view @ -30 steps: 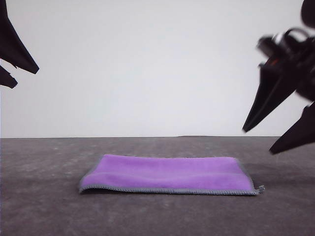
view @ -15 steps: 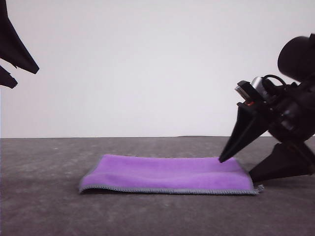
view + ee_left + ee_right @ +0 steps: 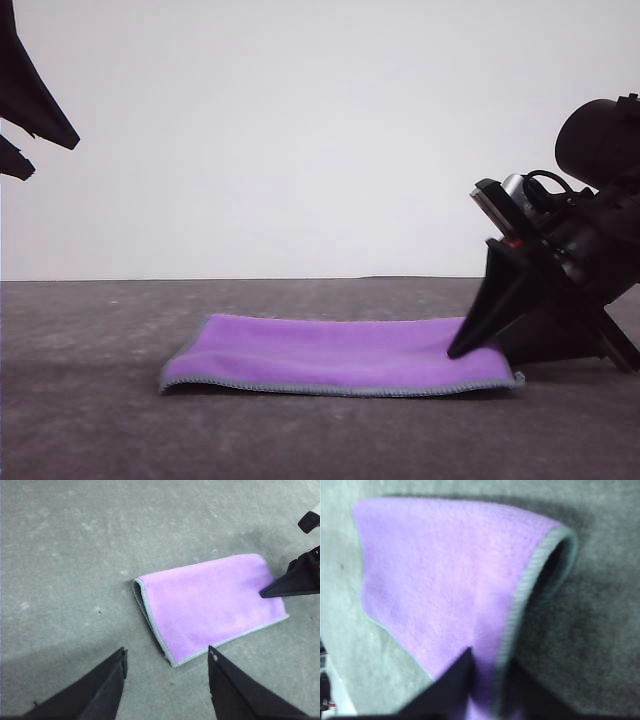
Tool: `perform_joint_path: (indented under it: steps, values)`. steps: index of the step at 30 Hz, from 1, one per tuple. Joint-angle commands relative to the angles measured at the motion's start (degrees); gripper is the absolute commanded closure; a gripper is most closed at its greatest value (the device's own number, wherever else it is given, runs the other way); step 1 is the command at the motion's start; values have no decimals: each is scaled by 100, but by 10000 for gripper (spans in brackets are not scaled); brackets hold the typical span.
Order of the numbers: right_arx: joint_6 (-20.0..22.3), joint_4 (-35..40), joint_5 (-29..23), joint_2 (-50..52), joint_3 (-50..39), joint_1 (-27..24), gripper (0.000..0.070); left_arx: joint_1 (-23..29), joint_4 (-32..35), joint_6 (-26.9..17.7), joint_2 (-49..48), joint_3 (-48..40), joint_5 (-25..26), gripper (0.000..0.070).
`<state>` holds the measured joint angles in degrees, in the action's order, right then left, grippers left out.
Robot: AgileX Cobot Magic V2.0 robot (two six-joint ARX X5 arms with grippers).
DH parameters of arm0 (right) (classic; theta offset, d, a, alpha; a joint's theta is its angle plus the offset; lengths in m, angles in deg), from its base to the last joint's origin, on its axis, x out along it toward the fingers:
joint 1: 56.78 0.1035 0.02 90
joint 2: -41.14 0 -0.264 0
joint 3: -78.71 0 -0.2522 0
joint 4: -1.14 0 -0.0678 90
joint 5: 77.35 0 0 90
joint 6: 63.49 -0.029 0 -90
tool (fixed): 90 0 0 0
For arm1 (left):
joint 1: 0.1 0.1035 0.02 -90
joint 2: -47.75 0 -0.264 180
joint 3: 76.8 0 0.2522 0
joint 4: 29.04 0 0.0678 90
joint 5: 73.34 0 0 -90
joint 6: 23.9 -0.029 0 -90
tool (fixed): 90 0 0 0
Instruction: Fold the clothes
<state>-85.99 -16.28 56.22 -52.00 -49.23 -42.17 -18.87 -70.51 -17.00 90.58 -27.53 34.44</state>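
The folded purple cloth, lying flat at the table's centre, was pinched at its 3 o'clock edge by the right hand, while the left hand was held spread near its 9 o'clock end.

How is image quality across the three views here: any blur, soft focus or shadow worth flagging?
Front view: sharp, evenly lit; the cloth casts a thin shadow along its near edge. Left wrist view: clear, slightly washed out, soft shadow under the left claw. Right wrist view: soft and out of focus, the cloth close to the lens, the right claw dark and indistinct.
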Motion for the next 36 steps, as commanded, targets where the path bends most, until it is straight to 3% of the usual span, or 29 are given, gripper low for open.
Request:
perform_joint_path:
  steps: [1,11,19,25,36]
  values:
    - [-89,-17,-3,-151,-11,24,700,-11,39,4,37,33,2,392]
    - [-92,-438,20,368,573,215,700,-11,43,3,37,33,2,392]
    - [-96,-896,160,337,1452,800,700,-11,59,0,37,33,0,392]
    - [-116,-848,-134,-133,2054,1495,700,-11,57,0,37,33,0,392]
    - [-205,-805,-162,-1340,2899,2329,696,-11,56,2,37,33,0,392]
